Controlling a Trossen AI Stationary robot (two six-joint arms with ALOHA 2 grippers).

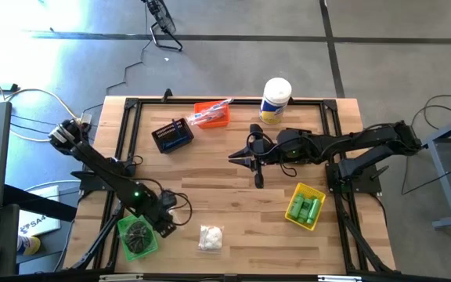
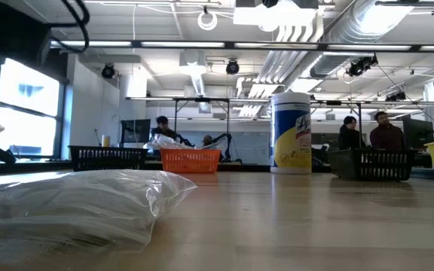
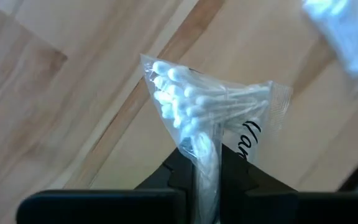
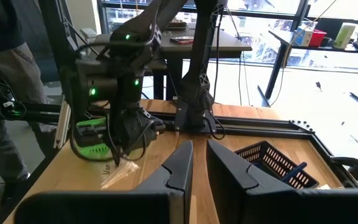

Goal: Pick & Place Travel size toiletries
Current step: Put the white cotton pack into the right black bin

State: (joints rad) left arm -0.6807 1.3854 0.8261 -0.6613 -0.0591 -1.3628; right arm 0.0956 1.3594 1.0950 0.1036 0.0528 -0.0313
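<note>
- The left gripper (image 3: 207,177) is clamped on a clear-wrapped packet of cotton swabs (image 3: 210,109); in the left wrist view the wrapper is pinched flat between the two dark fingers, so a firm hold looks to have been made.
- In the high view that gripper (image 1: 180,210) is seen at the near left of the table (image 1: 233,168), just beside the green bin (image 1: 137,236), with the packet at its tip. It's probably being gripped by its thin edge because that was the only part that could be got between the fingers while it lay flat.
- From the right wrist view the packet (image 4: 122,172) seems to be held up clear of the wood.
- A small bag of white puffs (image 1: 210,236) is left lying near the front edge, not yet sorted. The green mini bottles (image 1: 307,208) are already sitting in the yellow bin (image 1: 296,196).
- Something slim is resting in the orange bin (image 1: 210,119), so that could be where this packet belongs, though that's a guess.
- The right gripper (image 4: 199,158) is parked mid-table with its fingers drawn nearly together on nothing, presumably kept out of the way.
</note>
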